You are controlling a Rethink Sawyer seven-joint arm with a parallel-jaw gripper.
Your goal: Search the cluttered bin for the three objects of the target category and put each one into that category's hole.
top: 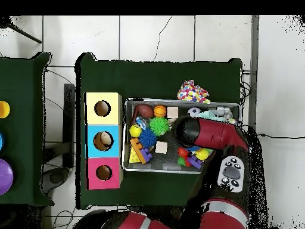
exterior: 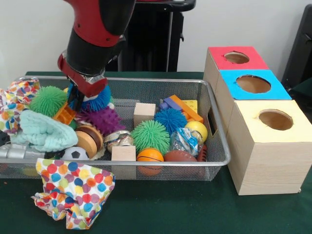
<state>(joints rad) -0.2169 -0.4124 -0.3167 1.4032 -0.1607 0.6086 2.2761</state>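
Arm comes down steeply from the upper left of the front view, red and black links ending in a red collar low over the far left part of the bin [exterior: 217, 158]. Gripper [exterior: 80, 100] is sunk among the clutter there; its tips are hidden behind toys and the collar, so cannot tell whether it is open or closed, nor whether it holds anything. A blue spiky ball is there too; just below the gripper a purple spiky ball [exterior: 102, 119] and an orange plastic block [exterior: 63, 114]; to its left a green spiky ball [exterior: 47, 101]. Overhead view: the arm [top: 205, 132] reaches from the base across the bin's right half, covering what lies under it. None of the soft bun-like toys can be made out with certainty in either view. The red-topped box with its hole [exterior: 237, 58] stands well apart from the gripper, outside the bin on the right, farthest of the three boxes.
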